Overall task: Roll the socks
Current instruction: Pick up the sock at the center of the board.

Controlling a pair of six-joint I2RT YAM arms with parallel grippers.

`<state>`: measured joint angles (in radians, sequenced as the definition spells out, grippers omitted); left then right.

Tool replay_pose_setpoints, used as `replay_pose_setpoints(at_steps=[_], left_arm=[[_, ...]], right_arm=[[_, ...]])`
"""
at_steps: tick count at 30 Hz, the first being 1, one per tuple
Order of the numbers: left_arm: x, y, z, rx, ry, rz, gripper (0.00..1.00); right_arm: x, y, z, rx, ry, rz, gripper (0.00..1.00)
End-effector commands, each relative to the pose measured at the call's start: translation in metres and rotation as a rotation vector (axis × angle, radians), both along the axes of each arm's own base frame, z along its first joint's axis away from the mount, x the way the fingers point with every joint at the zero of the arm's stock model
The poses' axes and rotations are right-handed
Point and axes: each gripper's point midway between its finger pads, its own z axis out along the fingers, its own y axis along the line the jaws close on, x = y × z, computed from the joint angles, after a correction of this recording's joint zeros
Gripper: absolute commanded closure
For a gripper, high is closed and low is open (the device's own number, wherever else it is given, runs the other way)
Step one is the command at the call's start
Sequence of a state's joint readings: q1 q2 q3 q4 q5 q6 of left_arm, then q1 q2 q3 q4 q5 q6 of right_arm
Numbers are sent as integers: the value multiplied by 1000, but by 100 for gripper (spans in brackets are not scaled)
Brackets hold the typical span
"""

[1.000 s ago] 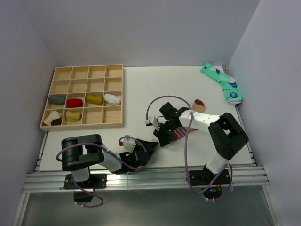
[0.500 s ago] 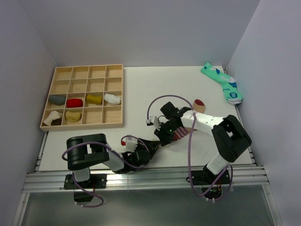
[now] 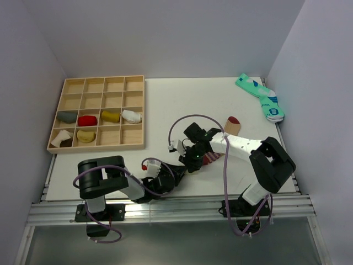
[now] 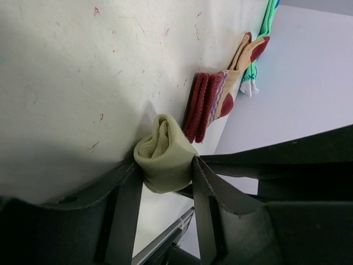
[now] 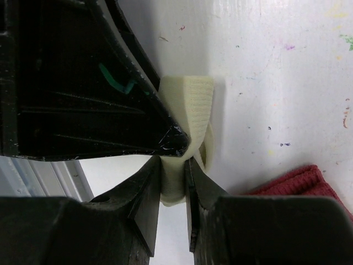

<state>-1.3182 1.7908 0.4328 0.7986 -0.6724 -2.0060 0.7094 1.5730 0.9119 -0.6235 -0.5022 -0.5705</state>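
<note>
Olive sock (image 4: 164, 152): soft ribbed roll btw L fingers (image 4: 129, 210).

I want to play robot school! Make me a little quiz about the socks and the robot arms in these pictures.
1. True or false: the olive-green sock lies flat and unrolled on the table.
2. How many rolled socks sit in the wooden tray? A) 3 B) 6 C) 9
3. Short answer: name each end effector that pinches the olive-green sock.

Key
1. False: it is rolled into a bundle.
2. B
3. Both: the left end effector and the right end effector.
</note>
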Motion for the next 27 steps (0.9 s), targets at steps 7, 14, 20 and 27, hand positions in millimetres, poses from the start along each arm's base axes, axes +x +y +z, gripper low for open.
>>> replay_pose_setpoints(at_steps=[7,14,20,27], left_arm=[[8,-3,-10,-119,96,46,60],[9,-3,-15,-109,103,39,72],[10,-4,-17,-84,100,22,94],[11,2,-23,-27,110,20,100]], right_arm=[[-24,21,18,96,21,113,82],[-39,19,19,115,51,183,82],[-45,14,20,106,55,214,79],[-31,7,21,57,-28,160,59]])
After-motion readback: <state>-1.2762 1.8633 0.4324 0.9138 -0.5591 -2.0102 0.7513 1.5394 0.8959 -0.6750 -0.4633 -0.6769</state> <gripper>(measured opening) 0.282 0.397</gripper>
